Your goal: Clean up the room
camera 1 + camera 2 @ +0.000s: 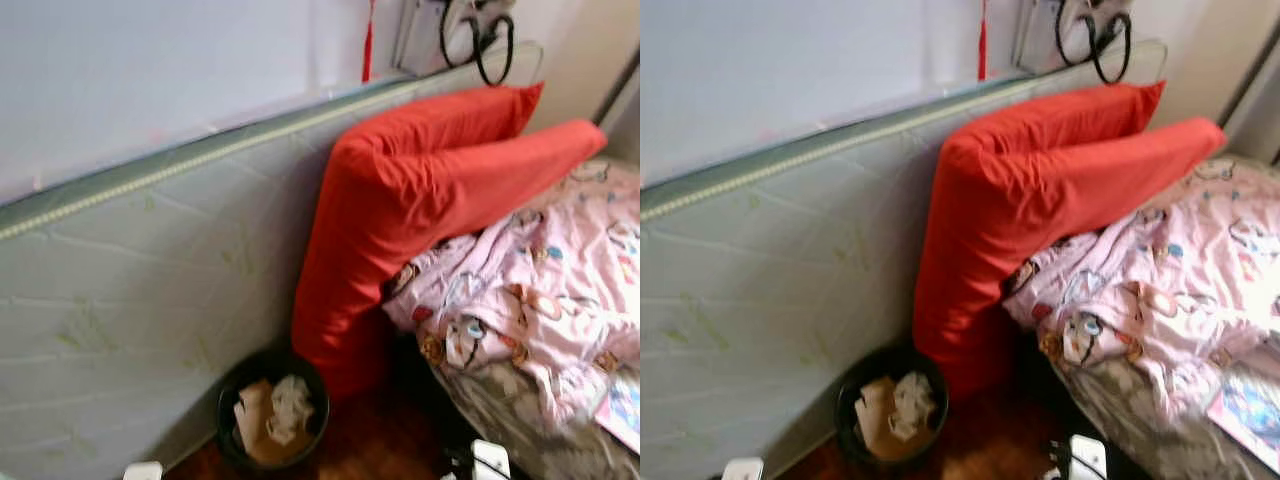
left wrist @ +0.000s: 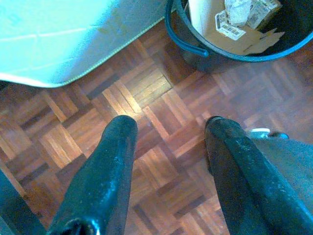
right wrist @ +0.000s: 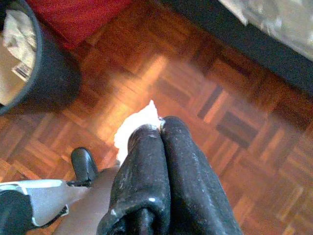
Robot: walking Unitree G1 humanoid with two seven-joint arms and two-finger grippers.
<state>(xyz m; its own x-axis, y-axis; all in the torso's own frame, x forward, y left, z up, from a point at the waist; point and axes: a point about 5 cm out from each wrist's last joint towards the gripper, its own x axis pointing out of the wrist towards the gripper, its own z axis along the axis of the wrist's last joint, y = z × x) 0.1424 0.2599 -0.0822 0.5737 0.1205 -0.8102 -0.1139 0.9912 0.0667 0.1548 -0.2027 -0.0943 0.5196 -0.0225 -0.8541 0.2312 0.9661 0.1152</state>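
A black waste bin (image 1: 225, 415) stands on the wooden floor at the foot of a red pillow, holding crumpled paper (image 1: 291, 404) and cardboard. My right gripper (image 3: 160, 125) hangs above the floor, shut on a white paper scrap (image 3: 133, 128) that sticks out past its fingertips. The bin (image 3: 51, 73) is a short way off to its side. My left gripper (image 2: 171, 125) is open over bare parquet with nothing between its fingers. The bin's rim (image 2: 177, 40) lies just ahead of it.
A grey mattress (image 1: 130, 280) leans on edge against the wall on the left. The long red pillow (image 1: 400, 200) slumps from it onto a bed with a pink patterned blanket (image 1: 540, 300). Parquet floor (image 1: 380, 440) shows between bin and bed.
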